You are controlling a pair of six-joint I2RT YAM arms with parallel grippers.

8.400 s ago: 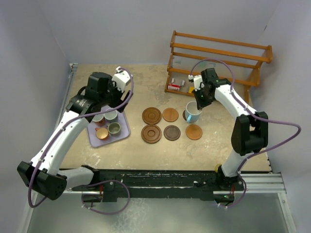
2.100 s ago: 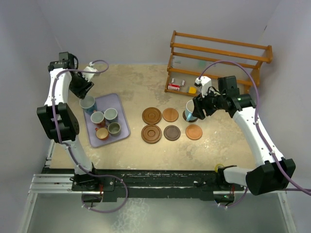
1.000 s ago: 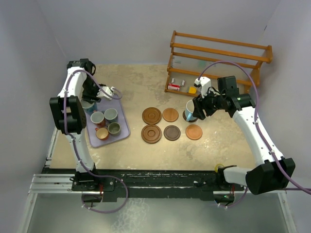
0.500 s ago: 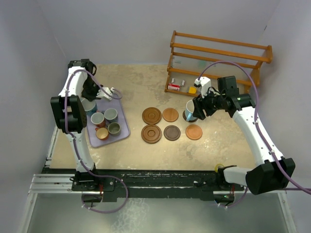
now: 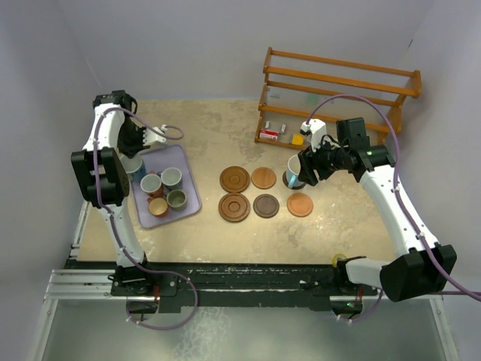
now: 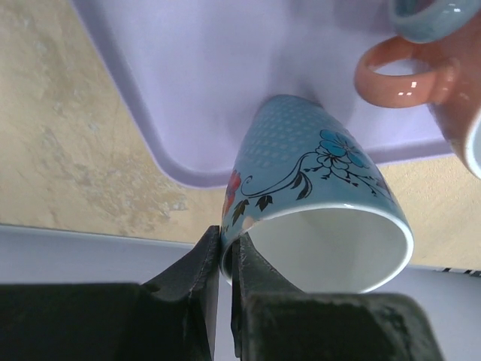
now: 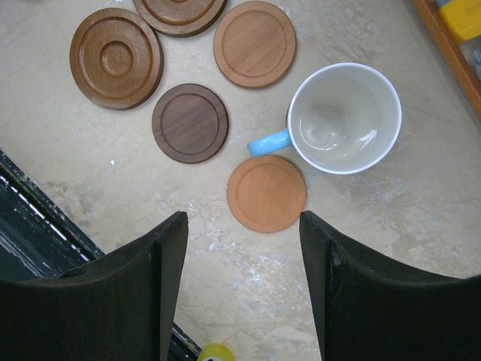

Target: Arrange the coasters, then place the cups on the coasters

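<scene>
The left jaws are closed on the rim of the floral blue cup (image 6: 316,188), which sits at the far left corner of the lavender tray (image 5: 189,197). Four smaller cups (image 5: 171,177) stand on the tray. To the tray's right, six coasters (image 5: 234,179) lie on the tabletop (image 5: 225,128). Farther right of the tray, the right jaws hang open above the blue-handled cup (image 7: 344,116).

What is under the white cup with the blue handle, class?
A dark wooden coaster is under the white cup; its edge peeks out past the cup's base.
</scene>
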